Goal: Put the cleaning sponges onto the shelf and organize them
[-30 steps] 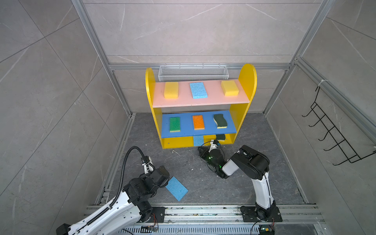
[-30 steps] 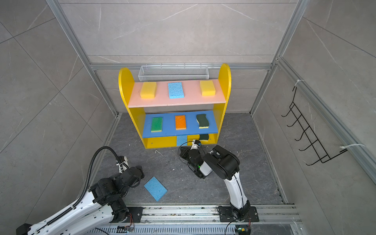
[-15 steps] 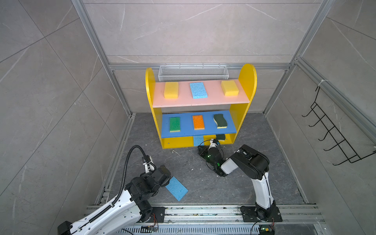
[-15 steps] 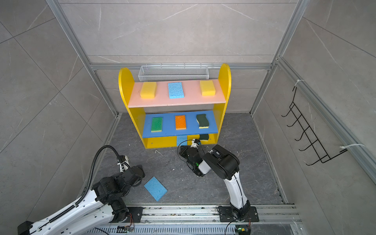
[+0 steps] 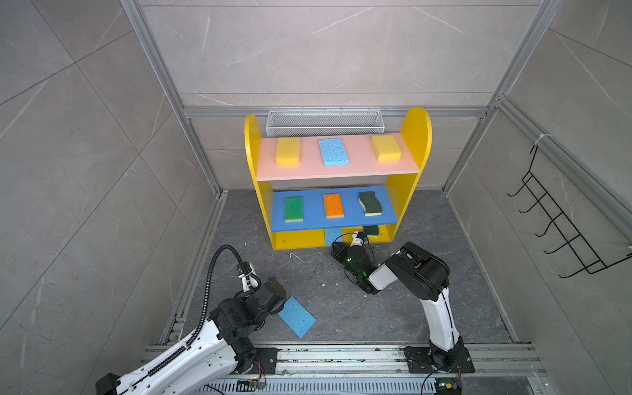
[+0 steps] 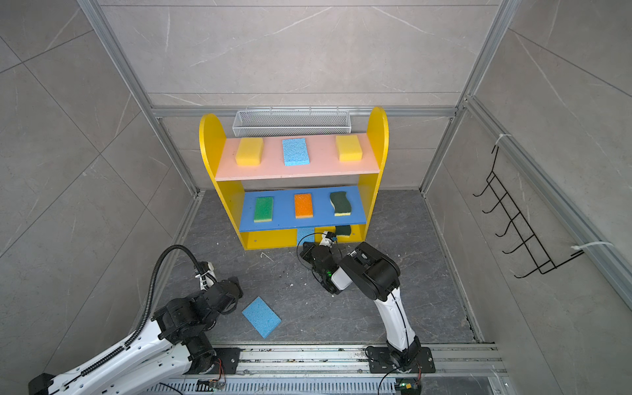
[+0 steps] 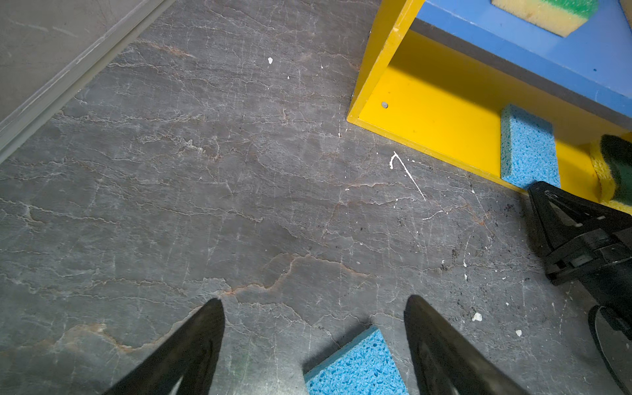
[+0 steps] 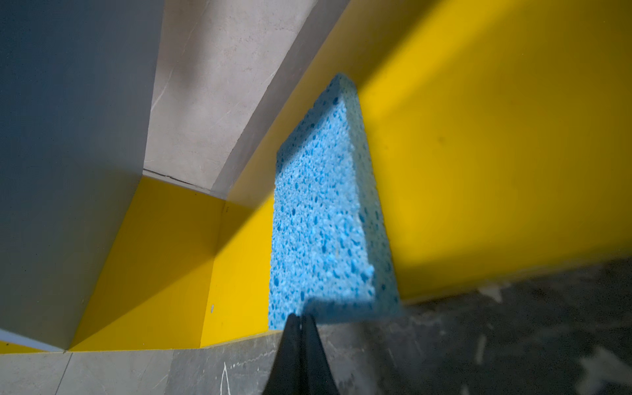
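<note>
Far left: left gripper [image 7: 313,301], released, jaws spread to either side of one corner of the floor sponge [image 5: 297,316]. Grips nothing yet. Light blue, flat on the grey floor [image 5: 444,222], well apart from the shelf [image 5: 253,143].

Moving right, onto the shelf. On the pink upper board [image 5: 309,160]: left yellow sponge [image 5: 288,151], top blue sponge [image 5: 333,152], right yellow sponge [image 5: 386,147], spaced in a row. On the blue middle board [image 5: 313,208]: bright green sponge [image 5: 294,209], orange sponge [image 5: 333,205], upper wavy sponge [image 5: 370,203], spaced likewise. In the yellow bottom compartment [image 5: 297,239]: bottom blue sponge [image 5: 332,236] near the middle, flat, reaching the front lip; just right of it, lower wavy sponge [image 5: 371,230].

Further right: right gripper [image 8: 301,316], clenched on nothing, tips together at the near end of the bottom blue sponge, seemingly touching it. Reads as a nudge to seat that sponge deeper.

Judged close to done: eight shelved, one on the floor, the bottom compartment's left part bare.

Next, probably: close the left jaws across the floor sponge, lift, carry into that bare spot. Calls for a low, level entry under the blue middle board and for room beside the right arm at the opening.
</note>
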Robot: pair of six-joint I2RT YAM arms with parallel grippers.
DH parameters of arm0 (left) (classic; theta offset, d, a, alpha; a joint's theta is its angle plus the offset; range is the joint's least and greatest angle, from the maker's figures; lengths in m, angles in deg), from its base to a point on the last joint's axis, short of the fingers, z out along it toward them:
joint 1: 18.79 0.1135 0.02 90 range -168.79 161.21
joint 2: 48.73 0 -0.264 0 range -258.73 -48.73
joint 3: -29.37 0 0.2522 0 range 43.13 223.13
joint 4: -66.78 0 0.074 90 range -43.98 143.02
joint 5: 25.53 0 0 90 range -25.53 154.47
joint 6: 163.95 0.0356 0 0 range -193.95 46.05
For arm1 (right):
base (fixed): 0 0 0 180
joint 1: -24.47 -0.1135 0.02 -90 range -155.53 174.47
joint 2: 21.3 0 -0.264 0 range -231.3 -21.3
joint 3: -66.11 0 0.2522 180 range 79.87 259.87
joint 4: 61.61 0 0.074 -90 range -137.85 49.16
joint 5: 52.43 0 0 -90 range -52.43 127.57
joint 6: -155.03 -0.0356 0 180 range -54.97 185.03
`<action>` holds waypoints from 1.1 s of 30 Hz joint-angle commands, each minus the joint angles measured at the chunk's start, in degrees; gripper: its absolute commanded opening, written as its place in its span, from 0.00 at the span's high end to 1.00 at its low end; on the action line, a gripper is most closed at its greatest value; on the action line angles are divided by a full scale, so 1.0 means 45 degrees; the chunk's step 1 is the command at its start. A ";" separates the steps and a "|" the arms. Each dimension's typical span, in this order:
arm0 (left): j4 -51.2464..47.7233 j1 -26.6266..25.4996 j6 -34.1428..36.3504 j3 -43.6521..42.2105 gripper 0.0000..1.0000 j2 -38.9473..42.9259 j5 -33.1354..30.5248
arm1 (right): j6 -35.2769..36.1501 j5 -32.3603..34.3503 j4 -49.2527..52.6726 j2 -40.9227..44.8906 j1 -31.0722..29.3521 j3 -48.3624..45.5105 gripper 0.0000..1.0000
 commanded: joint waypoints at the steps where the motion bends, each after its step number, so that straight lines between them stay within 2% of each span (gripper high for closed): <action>1: -0.0186 -0.0033 -0.0311 0.0318 0.15 -0.0018 -0.0516 | -0.0058 0.0196 0.1253 -0.0708 0.0047 0.0161 1.00; 28: 0.0072 -0.0028 -0.0527 0.0066 0.15 -0.0330 -0.0290 | 0.0515 0.0977 0.2072 -0.0734 0.0375 0.0656 1.00; 33: 0.0115 -0.0023 -0.0524 0.0062 0.15 -0.0345 -0.0320 | 0.0584 0.0697 0.2090 -0.0866 0.0409 0.0776 1.00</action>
